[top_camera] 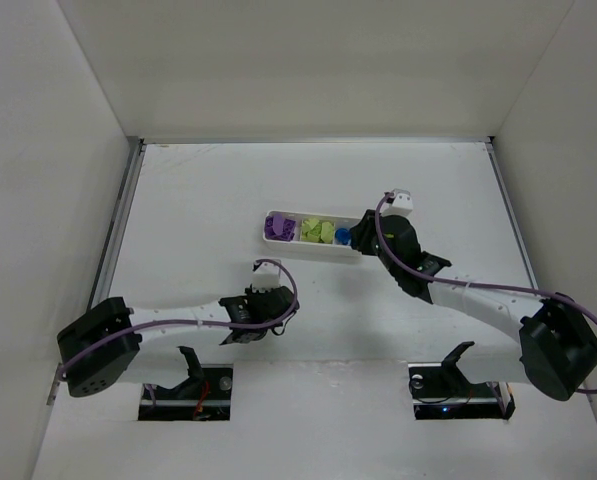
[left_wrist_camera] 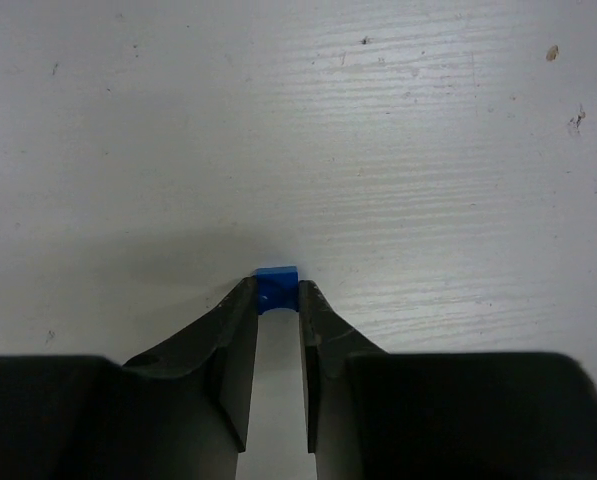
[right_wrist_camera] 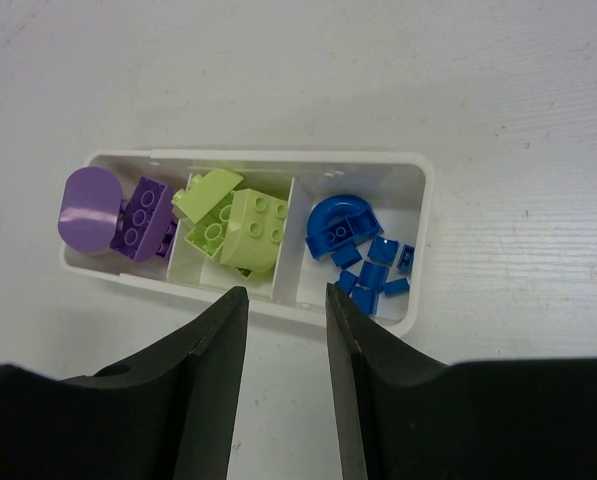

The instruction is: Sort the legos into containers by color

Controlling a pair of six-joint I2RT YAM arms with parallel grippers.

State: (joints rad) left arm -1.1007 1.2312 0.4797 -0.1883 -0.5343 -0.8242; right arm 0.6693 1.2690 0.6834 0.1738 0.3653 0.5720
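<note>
Though tiny, blue lego (left_wrist_camera: 277, 278) between left pincer (left_wrist_camera: 277, 292) tips

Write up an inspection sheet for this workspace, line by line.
Surface: white table, grained, with a few dark specks.
Job's things: white tray with three compartments; purple bricks at one end, yellow-green bricks in the middle, blue pieces at the other end. One loose blue piece is outside the tray.
Clutter: nothing seen.
Grippers: left gripper, jaws shut on the loose blue piece; right gripper, jaws open and empty, at the tray's near rim.
Cables: a purple cable runs along each arm and loops near the wrist.
Surroundings: white walls on three sides.
</note>
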